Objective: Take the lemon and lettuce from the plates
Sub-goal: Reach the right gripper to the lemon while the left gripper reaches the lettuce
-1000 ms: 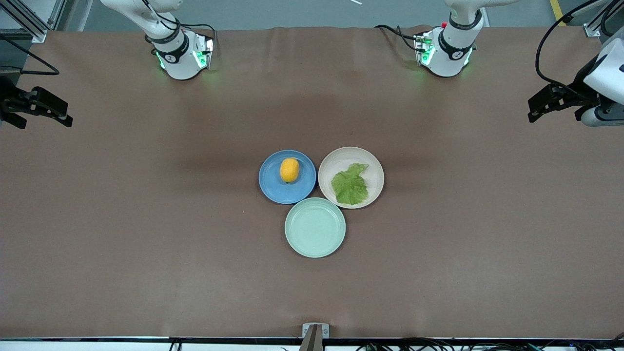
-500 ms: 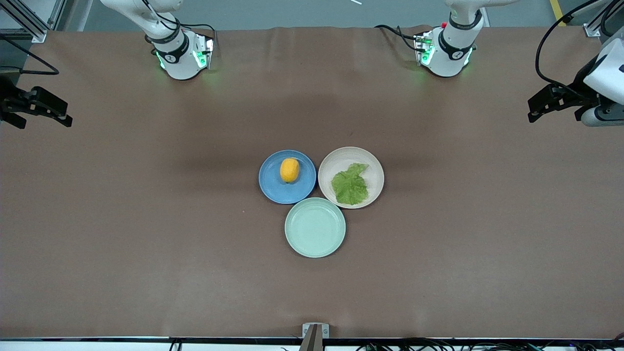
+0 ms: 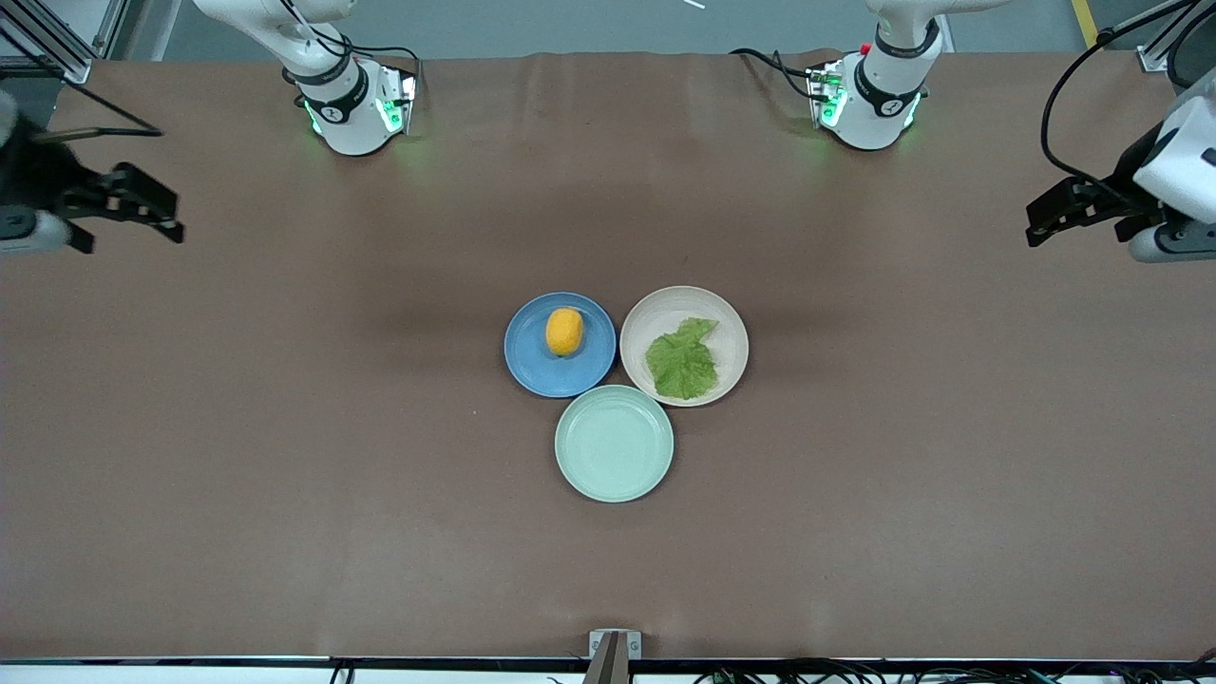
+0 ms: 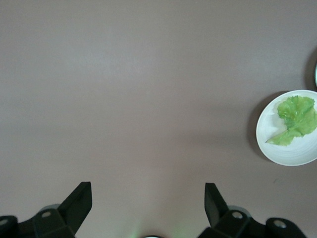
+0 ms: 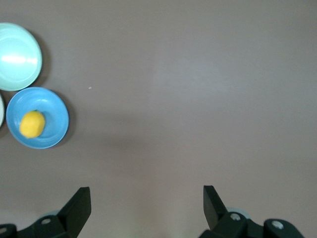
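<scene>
The lemon (image 3: 564,332) lies on the blue plate (image 3: 532,366) at the table's middle. The lettuce (image 3: 681,359) lies on the beige plate (image 3: 665,304) beside it, toward the left arm's end. My right gripper (image 3: 157,214) is open and empty, up over bare table at the right arm's end. Its wrist view shows the lemon (image 5: 32,124) on the blue plate (image 5: 54,106), well away from the gripper (image 5: 147,198). My left gripper (image 3: 1040,217) is open and empty over the left arm's end. Its wrist view shows the lettuce (image 4: 296,119) on the beige plate (image 4: 277,148), away from the gripper (image 4: 148,198).
An empty mint-green plate (image 3: 614,443) touches both plates, nearer to the front camera; it also shows in the right wrist view (image 5: 17,57). Brown paper covers the table. The two arm bases stand at the table's back edge.
My right gripper has moved in from the table's end toward the plates. My left gripper has shifted only slightly. The lemon, lettuce and plates have not moved.
</scene>
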Robot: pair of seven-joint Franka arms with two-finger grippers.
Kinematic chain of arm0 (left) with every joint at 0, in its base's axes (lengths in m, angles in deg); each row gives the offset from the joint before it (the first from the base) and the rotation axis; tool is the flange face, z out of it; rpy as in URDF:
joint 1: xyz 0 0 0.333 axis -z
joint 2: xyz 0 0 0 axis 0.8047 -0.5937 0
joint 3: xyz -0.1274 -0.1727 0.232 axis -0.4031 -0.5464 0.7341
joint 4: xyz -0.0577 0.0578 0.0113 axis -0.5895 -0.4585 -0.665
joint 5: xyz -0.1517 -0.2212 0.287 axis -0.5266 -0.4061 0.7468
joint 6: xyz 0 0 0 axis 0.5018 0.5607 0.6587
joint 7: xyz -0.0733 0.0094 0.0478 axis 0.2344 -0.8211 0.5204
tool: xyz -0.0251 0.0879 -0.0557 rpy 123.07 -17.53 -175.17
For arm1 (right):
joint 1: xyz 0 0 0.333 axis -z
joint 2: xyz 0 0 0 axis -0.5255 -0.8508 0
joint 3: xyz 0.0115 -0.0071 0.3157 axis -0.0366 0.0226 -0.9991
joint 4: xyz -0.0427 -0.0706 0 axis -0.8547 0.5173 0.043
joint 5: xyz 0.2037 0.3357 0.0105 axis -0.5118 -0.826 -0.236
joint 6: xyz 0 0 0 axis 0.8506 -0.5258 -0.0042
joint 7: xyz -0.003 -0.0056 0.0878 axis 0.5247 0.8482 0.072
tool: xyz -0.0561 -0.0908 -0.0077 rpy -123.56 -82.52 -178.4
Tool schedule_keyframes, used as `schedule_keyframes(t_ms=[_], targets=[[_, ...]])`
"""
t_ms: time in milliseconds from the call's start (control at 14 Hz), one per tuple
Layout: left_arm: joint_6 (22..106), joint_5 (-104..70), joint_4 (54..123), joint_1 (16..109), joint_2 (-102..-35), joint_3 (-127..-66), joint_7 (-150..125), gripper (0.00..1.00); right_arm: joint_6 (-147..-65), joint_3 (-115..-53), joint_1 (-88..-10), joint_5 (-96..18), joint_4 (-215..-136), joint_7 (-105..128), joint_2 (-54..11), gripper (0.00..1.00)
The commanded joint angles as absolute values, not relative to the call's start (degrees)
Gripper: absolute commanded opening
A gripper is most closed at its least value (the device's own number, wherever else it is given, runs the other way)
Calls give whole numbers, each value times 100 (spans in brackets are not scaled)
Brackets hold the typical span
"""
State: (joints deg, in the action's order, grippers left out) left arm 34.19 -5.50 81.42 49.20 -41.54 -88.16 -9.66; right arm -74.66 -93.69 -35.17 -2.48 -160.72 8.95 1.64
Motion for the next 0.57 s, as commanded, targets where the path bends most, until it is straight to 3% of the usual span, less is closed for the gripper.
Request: schedule_keyframes(t_ms=[0, 500], targets=[[3352, -685, 8031, 4936, -4425, -9133, -89, 100, -7546, -9361, -3855, -273, -16029, 834, -17, 100], [5038, -835, 9067, 4945, -4803, -9889, 2390, 100, -7995, -9353, -4830, -308, -16047, 280, -588, 100]])
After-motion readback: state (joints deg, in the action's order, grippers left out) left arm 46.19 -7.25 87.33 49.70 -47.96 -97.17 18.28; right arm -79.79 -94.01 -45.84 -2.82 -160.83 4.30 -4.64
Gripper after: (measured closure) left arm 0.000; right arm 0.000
